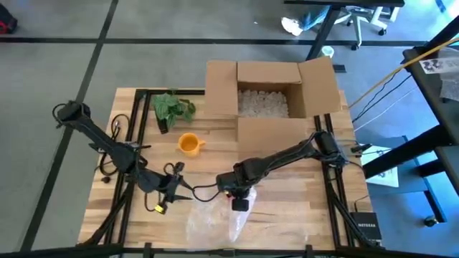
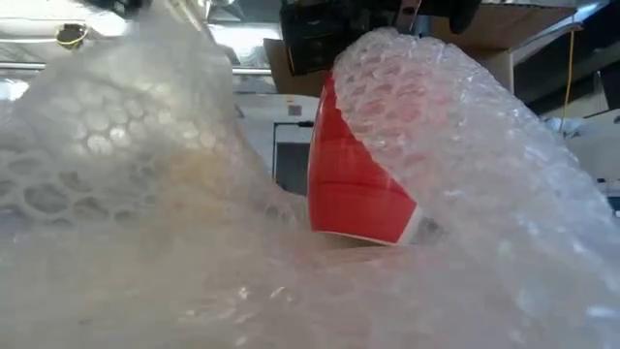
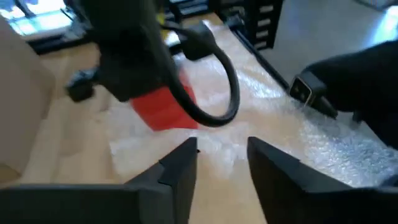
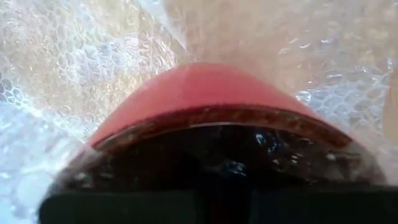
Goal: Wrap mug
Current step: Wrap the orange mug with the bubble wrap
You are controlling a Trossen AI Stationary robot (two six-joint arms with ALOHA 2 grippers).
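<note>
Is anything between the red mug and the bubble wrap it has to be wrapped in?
Nothing visible. The right pincer has the red mug right at the bubble wrap, a fold already arching over it. The left pincer waits open nearby.

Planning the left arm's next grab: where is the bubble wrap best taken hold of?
Likely the loose wrap edge nearest the left tool, approached from the left, low along the table. The sheet lies flat there, while its other side is under the red mug at the right tool.
</note>
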